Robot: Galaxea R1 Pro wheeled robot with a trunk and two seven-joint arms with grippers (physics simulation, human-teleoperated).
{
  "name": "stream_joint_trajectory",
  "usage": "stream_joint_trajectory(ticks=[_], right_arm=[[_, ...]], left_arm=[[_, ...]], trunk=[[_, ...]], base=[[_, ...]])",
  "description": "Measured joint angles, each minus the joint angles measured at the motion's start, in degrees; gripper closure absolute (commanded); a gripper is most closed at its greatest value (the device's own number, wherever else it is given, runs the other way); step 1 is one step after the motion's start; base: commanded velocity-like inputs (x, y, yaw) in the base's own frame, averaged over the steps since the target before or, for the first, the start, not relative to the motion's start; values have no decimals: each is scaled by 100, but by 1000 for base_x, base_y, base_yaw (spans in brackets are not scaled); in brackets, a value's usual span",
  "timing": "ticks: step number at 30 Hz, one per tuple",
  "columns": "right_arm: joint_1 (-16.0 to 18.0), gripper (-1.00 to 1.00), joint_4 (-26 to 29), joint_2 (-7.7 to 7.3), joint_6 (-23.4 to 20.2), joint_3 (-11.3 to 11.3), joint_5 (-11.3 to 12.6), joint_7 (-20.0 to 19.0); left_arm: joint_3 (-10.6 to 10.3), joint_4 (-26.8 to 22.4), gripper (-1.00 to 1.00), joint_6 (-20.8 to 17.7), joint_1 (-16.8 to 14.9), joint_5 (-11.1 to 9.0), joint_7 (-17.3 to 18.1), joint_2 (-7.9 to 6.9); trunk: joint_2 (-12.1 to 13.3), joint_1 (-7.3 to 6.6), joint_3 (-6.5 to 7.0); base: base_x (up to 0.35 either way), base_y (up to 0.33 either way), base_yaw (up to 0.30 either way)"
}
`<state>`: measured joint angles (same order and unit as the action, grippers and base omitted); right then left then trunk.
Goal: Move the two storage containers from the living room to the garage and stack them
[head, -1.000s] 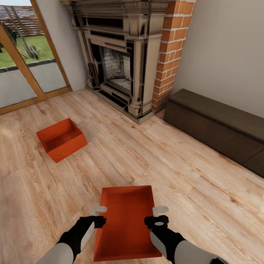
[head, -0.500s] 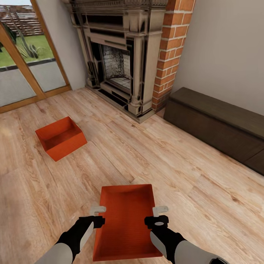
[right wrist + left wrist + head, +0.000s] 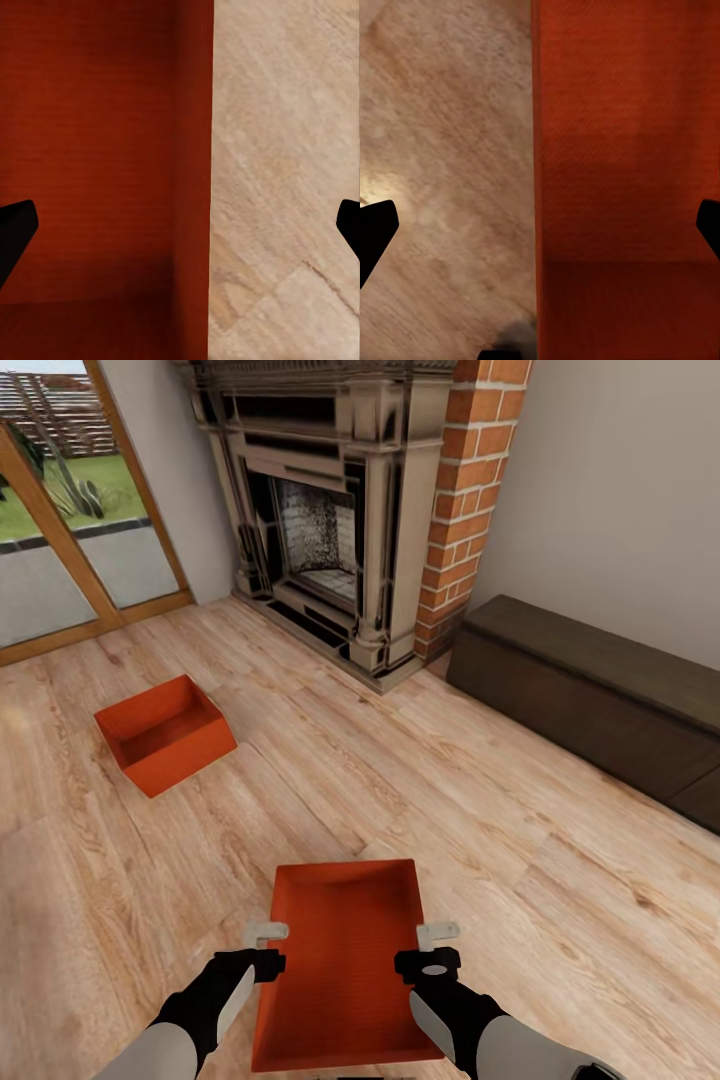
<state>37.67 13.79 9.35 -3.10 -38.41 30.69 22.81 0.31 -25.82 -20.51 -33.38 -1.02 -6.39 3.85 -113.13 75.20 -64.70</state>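
Head view: the near storage container (image 3: 345,965) lies on the wood plank floor (image 3: 520,840) directly below the robot, the left gripper (image 3: 266,948) over its left long wall and the right gripper (image 3: 437,948) over its right one. The second storage container (image 3: 163,735) sits well apart, toward the glass door (image 3: 70,530). To grasp well, each wall should likely sit centred between its fingers before they close, both arms at matching height

Left wrist view: the fingers (image 3: 376,234) stand wide apart, straddling the container wall (image 3: 540,187), touching nothing

Right wrist view: the same wide spread, fingers (image 3: 15,229) either side of the wall (image 3: 196,180), holding nothing
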Motion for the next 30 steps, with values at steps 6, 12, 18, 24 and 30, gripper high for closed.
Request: stream_joint_trajectory(ticks=[6, 12, 18, 24, 30], right_arm=[[0, -100, 0, 0, -5, -4, -10, 0], [0, -100, -2, -66, -273, -9, -44, 1], [0, -100, -2, -187, -347, -13, -400, -95], [0, -100, -2, -201, -351, -13, -469, -169], [0, -100, -2, -202, -351, -14, -476, -175]], left_arm=[[-2, 0, -100, 0, 2, -2, 0, 0], [-5, 0, -100, 0, 1, -7, 0, 5], [-6, 0, -100, 0, 1, -8, 0, 4], [-6, 0, -100, 0, 0, -8, 0, 2], [-6, 0, -100, 0, -1, -8, 1, 0]], trunk=[[-241, 132, -108], [-481, 264, -215], [-722, 395, -323], [-963, 527, -431], [-1004, 550, -449]], base=[[0, 0, 0], [0, 0, 0], [0, 0, 0], [0, 0, 0], [0, 0, 0]])
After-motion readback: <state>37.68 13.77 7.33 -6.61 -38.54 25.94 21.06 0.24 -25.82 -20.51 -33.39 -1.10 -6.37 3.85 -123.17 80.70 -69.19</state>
